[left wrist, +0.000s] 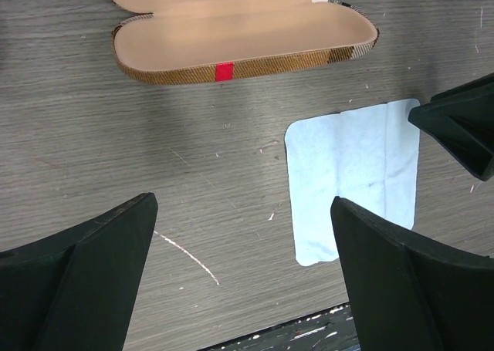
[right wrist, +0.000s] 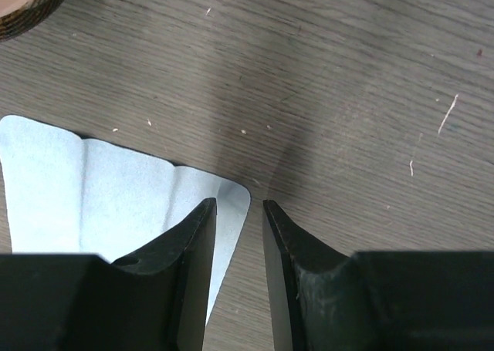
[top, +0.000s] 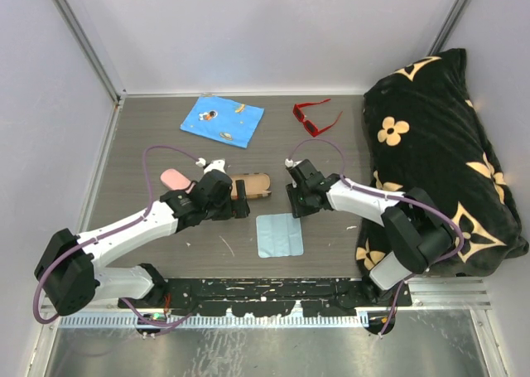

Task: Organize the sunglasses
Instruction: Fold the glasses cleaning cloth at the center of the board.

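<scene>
**Left gripper** (left wrist: 243,204): the fingers stand wide apart with nothing between them. The unit hangs above the table (top: 149,145), just near of the open brown glasses case (left wrist: 247,31). The case lies with its lid folded back and its tan lining exposed (a red stripe marks the checked outer wall).

**Right gripper** (right wrist: 239,212): the fingers are drawn close, with a narrow gap left between them. The tips sit at a rounded corner of the light blue cleaning cloth (right wrist: 116,189). The left fingertip overlaps the cloth edge and the right fingertip is over bare wood. The cloth is not pinched.

**Task item:** the red sunglasses (top: 306,123) lie at the far side of the table, well apart from both grippers. They sit between a blue patterned cloth (top: 222,120) and a black cushion with cream flowers (top: 439,145).

**Other items:** a pink case (top: 174,178) lies beside the left arm, partly covered by it.
</scene>
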`<control>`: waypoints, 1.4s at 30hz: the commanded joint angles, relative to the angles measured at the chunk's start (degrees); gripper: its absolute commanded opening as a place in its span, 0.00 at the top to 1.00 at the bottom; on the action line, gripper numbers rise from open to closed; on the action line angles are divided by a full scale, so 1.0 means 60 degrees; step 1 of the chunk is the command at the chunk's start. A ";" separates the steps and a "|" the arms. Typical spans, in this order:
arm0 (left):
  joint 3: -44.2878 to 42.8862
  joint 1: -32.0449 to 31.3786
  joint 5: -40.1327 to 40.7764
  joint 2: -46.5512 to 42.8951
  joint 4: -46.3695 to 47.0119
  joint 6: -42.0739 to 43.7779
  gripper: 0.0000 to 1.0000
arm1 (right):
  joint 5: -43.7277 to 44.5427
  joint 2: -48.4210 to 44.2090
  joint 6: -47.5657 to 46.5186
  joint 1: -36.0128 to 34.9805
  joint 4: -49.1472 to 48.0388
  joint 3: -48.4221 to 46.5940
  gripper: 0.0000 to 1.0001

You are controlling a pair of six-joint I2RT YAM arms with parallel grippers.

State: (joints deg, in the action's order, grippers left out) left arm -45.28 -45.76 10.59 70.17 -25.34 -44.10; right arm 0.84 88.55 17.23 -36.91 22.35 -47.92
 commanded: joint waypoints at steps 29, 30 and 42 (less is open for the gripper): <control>0.0158 -0.0016 0.0089 -0.0175 0.0946 0.0238 0.02 | 0.0780 0.1213 0.0017 -0.0789 0.0682 -0.0312 0.97; 0.0157 -0.0007 -0.0004 -0.0124 0.1047 0.0288 0.02 | 0.0638 0.1146 0.0034 -0.0755 0.0558 -0.0250 0.99; -0.1345 -0.0505 0.0176 0.2247 0.0635 0.0411 0.08 | 0.0301 -0.0436 0.0042 -0.0325 -0.0209 0.0180 0.99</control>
State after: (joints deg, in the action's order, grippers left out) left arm -48.60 -46.98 10.74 80.82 -23.05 -42.41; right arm 3.79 89.91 16.86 -39.59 21.45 -47.99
